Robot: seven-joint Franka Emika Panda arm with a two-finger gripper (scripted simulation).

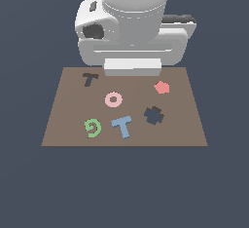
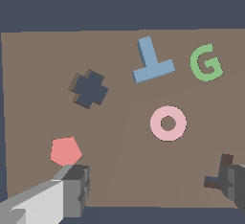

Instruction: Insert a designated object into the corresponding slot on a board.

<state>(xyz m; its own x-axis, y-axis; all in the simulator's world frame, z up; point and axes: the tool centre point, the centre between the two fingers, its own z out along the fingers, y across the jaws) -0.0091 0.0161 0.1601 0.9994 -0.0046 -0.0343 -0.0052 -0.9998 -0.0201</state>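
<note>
A: Board (image 1: 68, 124) looked matt brown, flat and smooth, no grain or sheen. Blue T-piece (image 1: 122, 125)?

B: Plain matt, plastic-like, evenly coloured. Same for the pink ring (image 1: 113, 99), green spiral (image 1: 92, 127) and red pentagon (image 1: 162, 87).

A: Arm housing (image 1: 133, 22)?

B: Smooth pale grey-white, soft shading, slight satin look. Fingers (image 2: 76, 189) seen from the wrist were darker grey, dull, unpolished.

We see no walls, windows or furniture, only a flat, uniform slate-blue backdrop (image 1: 29, 188) that fills the exterior view on every side. The same dull blue-grey shows as a band (image 2: 119, 3) in the wrist view. The light is even and soft, and the backdrop shows no shadow.
</note>
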